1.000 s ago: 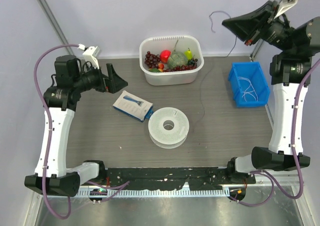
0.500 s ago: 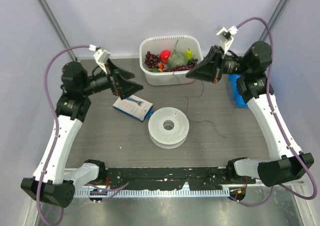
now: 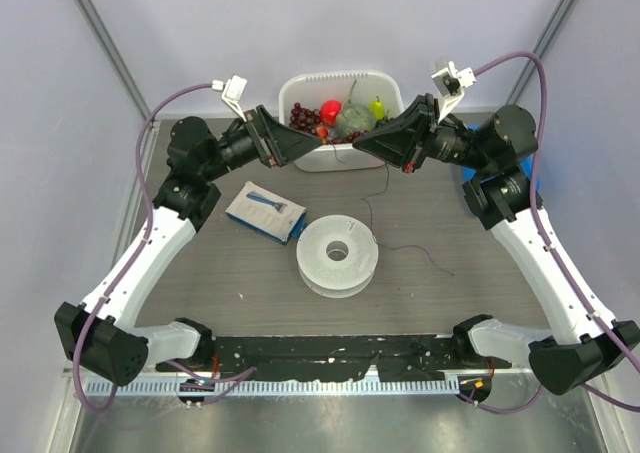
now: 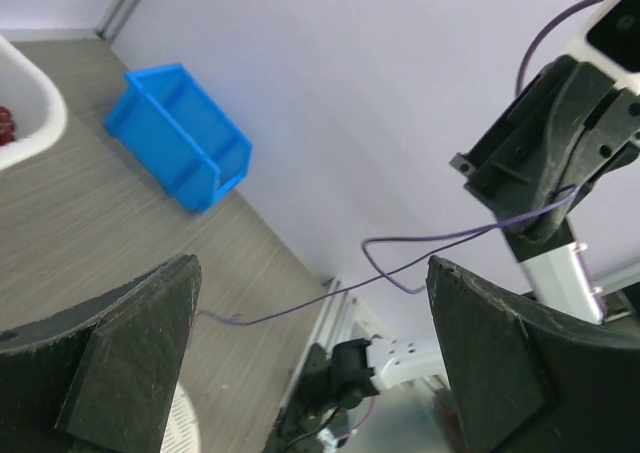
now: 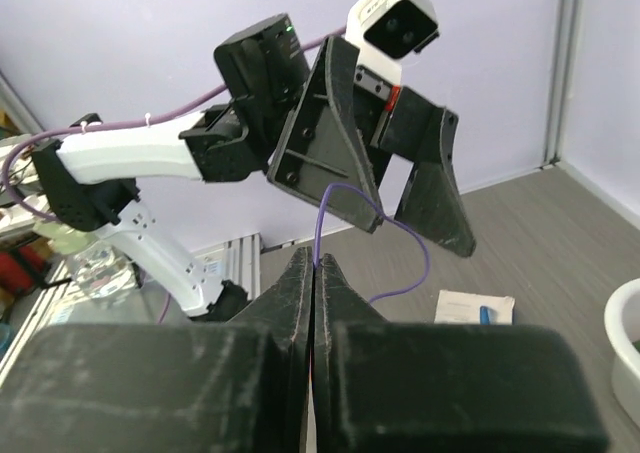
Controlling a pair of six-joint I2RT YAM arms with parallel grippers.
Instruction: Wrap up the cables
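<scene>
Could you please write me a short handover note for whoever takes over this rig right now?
Left gripper: open, empty, raised, facing the right gripper.
Right gripper: shut on one end of a cable, in the air in front of the fruit tub.
Cable: hangs down to the table; its tail lies just right of the spool. Blue bin is on the right arm's side; its contents are not visible.
Done: cable end picked up.
Left: no turn round the spool shows; probably the left gripper takes the strand next, then wrapping starts.
</scene>
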